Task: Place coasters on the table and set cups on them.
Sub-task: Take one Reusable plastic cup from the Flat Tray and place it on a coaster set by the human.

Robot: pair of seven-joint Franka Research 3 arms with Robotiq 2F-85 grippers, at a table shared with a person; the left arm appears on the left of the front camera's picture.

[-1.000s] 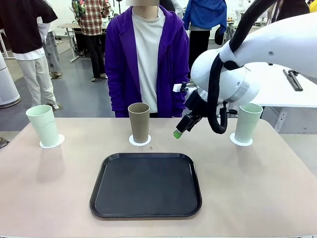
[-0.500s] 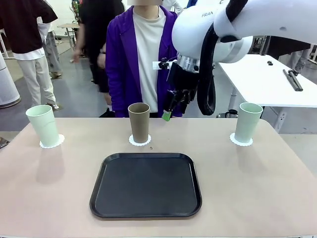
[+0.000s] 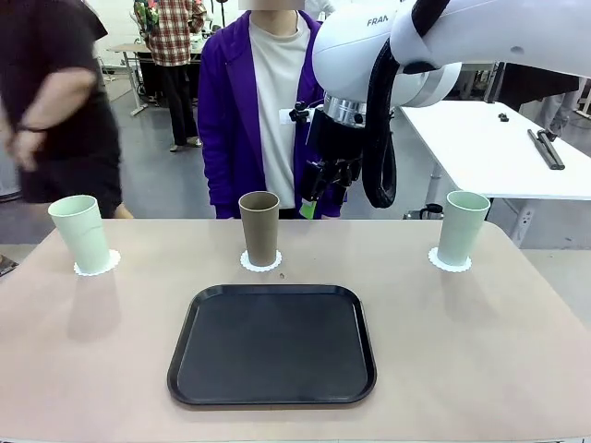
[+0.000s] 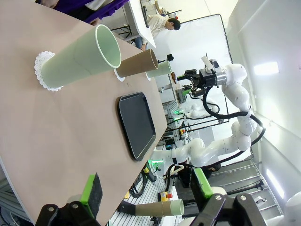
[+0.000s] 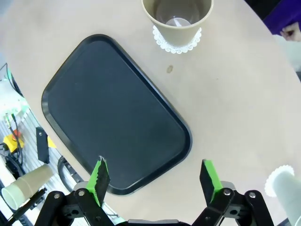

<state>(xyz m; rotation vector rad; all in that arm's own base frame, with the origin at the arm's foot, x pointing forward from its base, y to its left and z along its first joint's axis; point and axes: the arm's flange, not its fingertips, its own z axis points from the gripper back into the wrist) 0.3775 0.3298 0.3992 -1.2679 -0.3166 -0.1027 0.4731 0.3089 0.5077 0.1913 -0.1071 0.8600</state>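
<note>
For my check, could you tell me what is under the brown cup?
A white coaster lies under the brown cup, its scalloped edge showing all round the base; its middle is covered.

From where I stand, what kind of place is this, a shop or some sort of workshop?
Most likely a robotics lab or demo hall. A white robot arm hangs over a table set with cups and a black tray, and more robot arms stand farther off.

White arm, black cable — green-padded pincer
</note>
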